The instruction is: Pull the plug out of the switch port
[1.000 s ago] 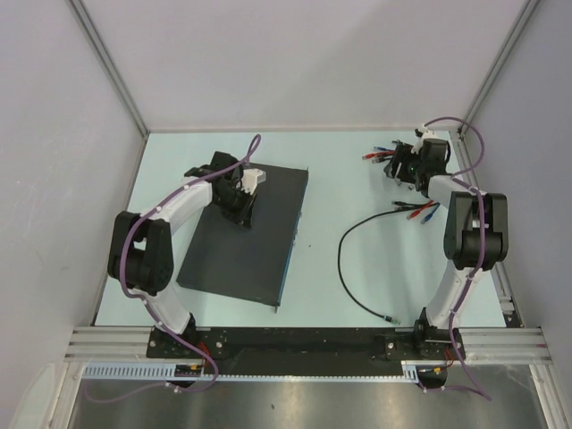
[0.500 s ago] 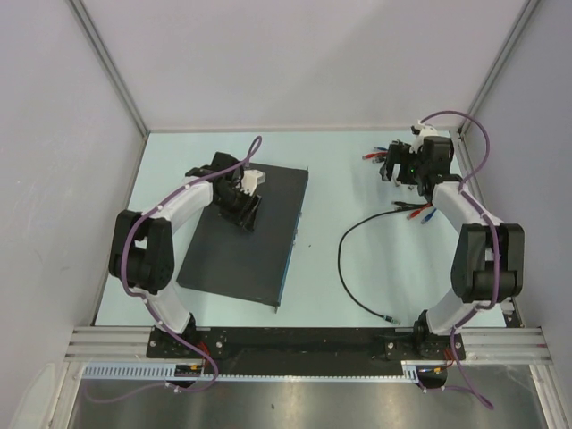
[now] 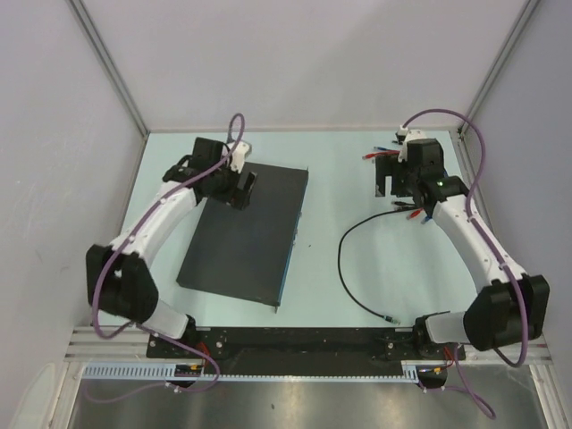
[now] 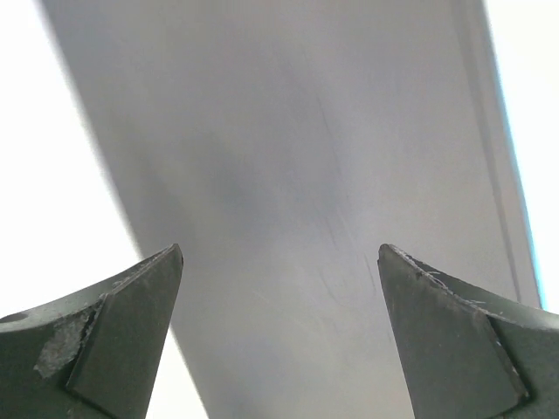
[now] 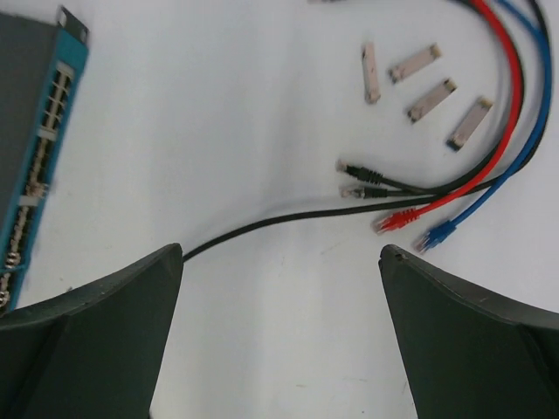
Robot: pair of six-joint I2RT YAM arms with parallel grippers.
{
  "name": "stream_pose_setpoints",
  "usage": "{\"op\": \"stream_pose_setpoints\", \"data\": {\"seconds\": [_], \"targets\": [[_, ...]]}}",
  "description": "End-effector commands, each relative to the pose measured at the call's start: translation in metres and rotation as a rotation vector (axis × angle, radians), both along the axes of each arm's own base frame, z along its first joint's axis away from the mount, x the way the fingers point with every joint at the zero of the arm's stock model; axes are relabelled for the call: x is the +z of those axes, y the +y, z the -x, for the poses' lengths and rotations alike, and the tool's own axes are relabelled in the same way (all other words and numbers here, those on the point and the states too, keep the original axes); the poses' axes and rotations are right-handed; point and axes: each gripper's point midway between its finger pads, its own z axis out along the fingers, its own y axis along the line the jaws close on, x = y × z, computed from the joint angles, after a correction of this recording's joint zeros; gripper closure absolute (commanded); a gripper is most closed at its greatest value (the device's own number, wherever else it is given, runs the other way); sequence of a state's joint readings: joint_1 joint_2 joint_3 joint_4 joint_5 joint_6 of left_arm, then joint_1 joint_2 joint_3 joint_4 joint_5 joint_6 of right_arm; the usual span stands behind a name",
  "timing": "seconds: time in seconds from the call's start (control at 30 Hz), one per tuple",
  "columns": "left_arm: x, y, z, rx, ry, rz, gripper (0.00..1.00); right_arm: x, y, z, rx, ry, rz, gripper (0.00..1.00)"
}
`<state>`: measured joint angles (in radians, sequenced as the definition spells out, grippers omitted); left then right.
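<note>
Left gripper over switch, jaws apart

Pale table: switch, black cable, coloured cables.

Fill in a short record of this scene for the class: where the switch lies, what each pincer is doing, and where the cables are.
switch: flat black box on the left half of the table, blue port face turned right
left pincer: open, over the switch's far end, holding nothing
right pincer: open, above the table, holding nothing
black cable: curved on the table, apart from the switch
other items: red plug and blue plug lying loose near four small modules
</note>
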<state>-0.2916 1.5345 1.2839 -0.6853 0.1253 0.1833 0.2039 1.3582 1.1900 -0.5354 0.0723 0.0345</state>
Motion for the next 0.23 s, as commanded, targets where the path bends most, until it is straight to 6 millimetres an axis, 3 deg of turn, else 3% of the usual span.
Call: {"op": "stream_pose_setpoints", "data": {"seconds": [0.0, 0.07, 0.1, 0.13, 0.2], "targets": [[0.100, 0.007, -0.042, 0.114, -0.402, 0.065, 0.00, 0.043, -0.004, -0.003, -0.083, -0.108, -0.038, 0.00], [0.070, 0.017, -0.046, 0.198, -0.343, 0.023, 0.01, 0.038, -0.003, 0.001, -0.095, -0.084, -0.063, 0.00], [0.029, 0.023, -0.041, 0.219, -0.237, -0.030, 0.00, 0.036, -0.002, 0.001, -0.107, -0.081, -0.092, 0.00], [0.002, 0.026, -0.031, 0.247, -0.147, -0.051, 0.00, 0.039, -0.001, 0.003, -0.102, -0.091, -0.110, 0.00], [-0.030, 0.011, -0.009, 0.177, -0.024, 0.002, 0.01, 0.034, -0.002, 0.005, -0.105, -0.082, -0.126, 0.00]]}}
